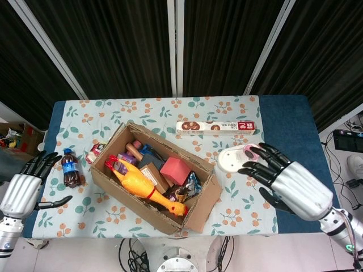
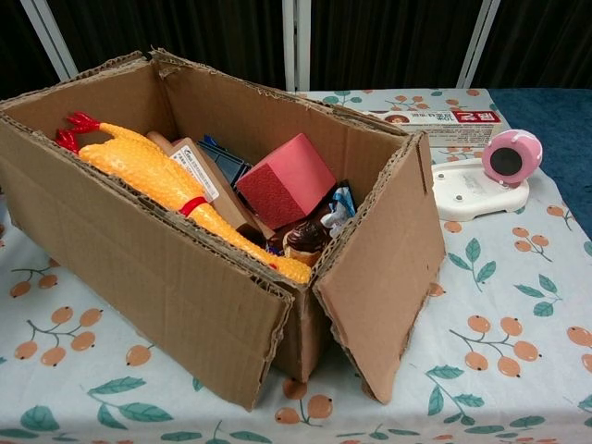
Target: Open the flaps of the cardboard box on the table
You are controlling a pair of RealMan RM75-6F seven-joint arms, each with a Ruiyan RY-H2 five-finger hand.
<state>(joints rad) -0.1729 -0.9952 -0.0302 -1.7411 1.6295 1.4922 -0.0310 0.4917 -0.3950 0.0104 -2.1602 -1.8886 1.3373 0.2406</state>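
Cardboard box (image 1: 154,181), long axis diagonal

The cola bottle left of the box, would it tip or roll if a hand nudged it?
The bottle lies on its side, small and narrow, so a nudge would not tip it. Being round, it would likely roll. It looks full, so fairly heavy for its size.

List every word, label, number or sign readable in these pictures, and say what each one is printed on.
Long flat carton: a red patch with white characters at its right end, upside down in the chest view, too blurred to read.
Soda bottle: blue label, too small to read.
White label on the brown box inside the cardboard box: print too small to read.
Nothing else legible.
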